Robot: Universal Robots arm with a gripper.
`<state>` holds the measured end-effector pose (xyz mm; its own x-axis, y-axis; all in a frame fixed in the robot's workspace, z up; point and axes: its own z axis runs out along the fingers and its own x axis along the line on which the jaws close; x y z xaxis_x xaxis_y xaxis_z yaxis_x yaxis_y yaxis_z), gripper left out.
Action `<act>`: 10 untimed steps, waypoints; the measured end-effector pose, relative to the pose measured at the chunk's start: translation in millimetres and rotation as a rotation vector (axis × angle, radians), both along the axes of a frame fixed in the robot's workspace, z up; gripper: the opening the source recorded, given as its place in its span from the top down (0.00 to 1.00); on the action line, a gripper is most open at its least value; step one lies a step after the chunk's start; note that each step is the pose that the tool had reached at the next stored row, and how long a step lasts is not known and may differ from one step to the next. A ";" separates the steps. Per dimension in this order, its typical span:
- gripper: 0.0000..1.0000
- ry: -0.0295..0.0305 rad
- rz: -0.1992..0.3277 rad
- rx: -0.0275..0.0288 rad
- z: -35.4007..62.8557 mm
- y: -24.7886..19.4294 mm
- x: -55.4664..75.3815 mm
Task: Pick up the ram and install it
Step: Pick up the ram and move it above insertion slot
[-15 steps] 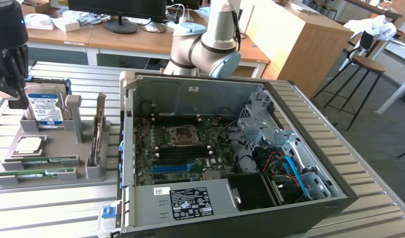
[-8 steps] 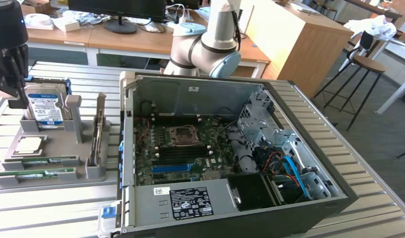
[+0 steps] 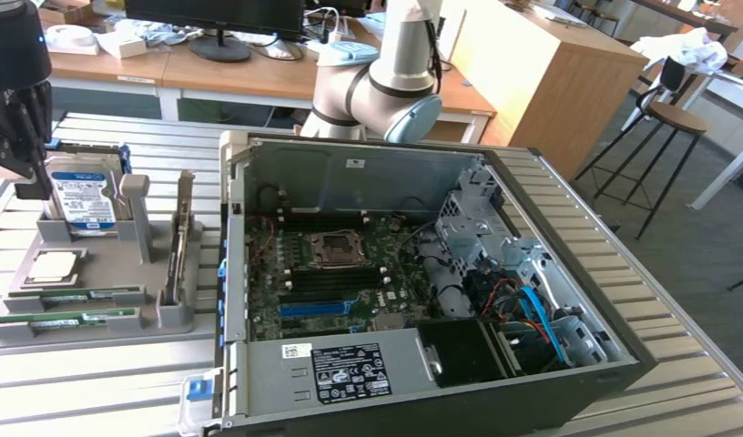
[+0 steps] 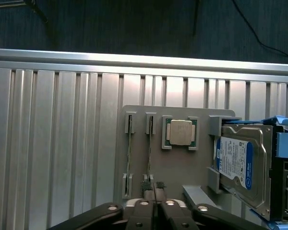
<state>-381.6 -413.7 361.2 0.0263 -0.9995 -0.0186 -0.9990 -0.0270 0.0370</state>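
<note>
Landmark: grey holder (image 4: pixel 182 165).
- Above holder: open air beneath gripper (image 4: pixel 152 187).
- In holder: ram (image 4: pixel 149 148) and other stick (image 4: pixel 129 153) stand edge-up and parallel, narrow gap between.
- CPU (image 4: pixel 181 132) lies flat just beside ram, low.
- Hard drive (image 4: pixel 237 165) stands tall at holder's end past CPU.
- Upright expansion card and a tall post rise on holder's side facing computer case (image 3: pixel 347 177).
- Case wall just beside holder, higher.
- Slatted table (image 4: pixel 62 143) past other stick: bare, free approach.
</note>
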 end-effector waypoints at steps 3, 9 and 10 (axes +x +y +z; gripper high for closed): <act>0.71 0.0000 0.000 0.0001 0.0 0.0 0.0; 0.64 0.0001 0.000 0.0001 -0.3 0.0 0.0; 0.64 0.0000 0.000 0.0007 -0.9 0.0 0.0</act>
